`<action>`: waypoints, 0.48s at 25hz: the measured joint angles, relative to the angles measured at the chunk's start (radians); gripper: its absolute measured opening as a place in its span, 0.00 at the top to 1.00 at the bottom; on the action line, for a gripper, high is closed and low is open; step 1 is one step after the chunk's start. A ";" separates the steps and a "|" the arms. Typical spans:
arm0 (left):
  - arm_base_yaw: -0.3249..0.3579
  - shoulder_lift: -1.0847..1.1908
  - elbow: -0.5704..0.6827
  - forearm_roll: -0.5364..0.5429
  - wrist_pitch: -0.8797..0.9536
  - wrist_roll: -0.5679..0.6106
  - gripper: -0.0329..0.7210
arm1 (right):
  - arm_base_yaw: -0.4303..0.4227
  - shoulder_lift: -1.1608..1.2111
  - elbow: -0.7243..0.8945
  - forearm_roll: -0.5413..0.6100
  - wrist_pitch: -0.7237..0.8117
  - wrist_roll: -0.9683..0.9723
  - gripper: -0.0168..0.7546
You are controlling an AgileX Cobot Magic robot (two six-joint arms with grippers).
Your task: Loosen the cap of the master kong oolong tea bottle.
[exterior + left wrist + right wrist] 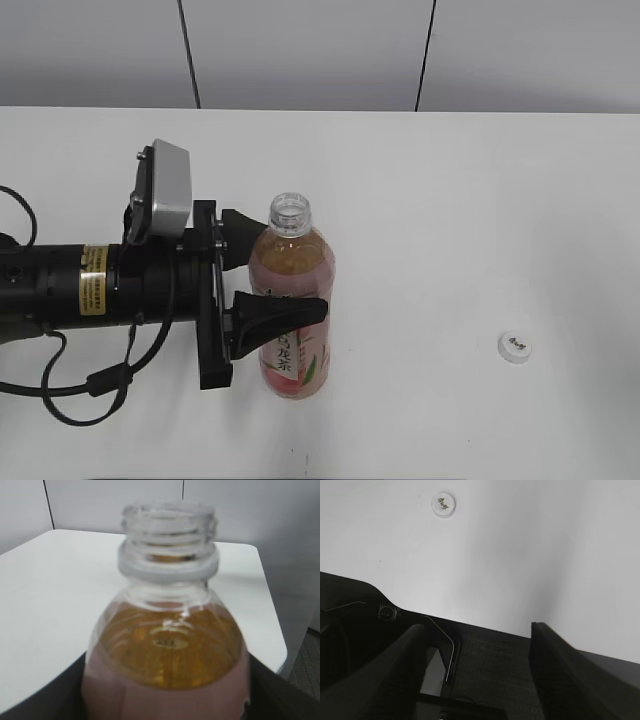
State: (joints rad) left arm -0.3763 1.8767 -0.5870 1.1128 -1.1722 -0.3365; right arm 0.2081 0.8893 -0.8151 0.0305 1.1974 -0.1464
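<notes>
The master kong oolong tea bottle stands upright left of the table's middle, its threaded neck bare and open. It fills the left wrist view. My left gripper comes in from the left and is shut on the bottle's body, one black finger behind it and one across its pink label. The cap lies flat on the table far to the right, logo up. It also shows in the right wrist view. My right gripper is open and empty, off the table's edge; it is out of the exterior view.
The white table stretches wide around the bottle and the cap. A grey panelled wall rises behind its far edge. The left arm's black body and cables lie across the table's left side.
</notes>
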 joint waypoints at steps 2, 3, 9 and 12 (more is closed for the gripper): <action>0.000 0.000 0.000 0.000 0.000 0.000 0.35 | 0.000 -0.133 0.066 0.000 -0.003 0.000 0.35; 0.000 0.000 0.000 0.000 0.000 0.000 0.35 | 0.000 -0.192 0.092 0.000 -0.005 -0.001 0.35; 0.000 0.000 0.000 -0.001 0.001 0.000 0.35 | 0.000 -0.502 0.248 -0.001 -0.077 -0.009 0.35; 0.000 0.000 0.000 -0.001 0.001 0.000 0.35 | 0.000 -0.634 0.273 -0.001 -0.126 -0.023 0.35</action>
State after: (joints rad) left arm -0.3763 1.8767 -0.5870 1.1118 -1.1712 -0.3365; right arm 0.2081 0.2557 -0.5417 0.0296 1.0712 -0.1698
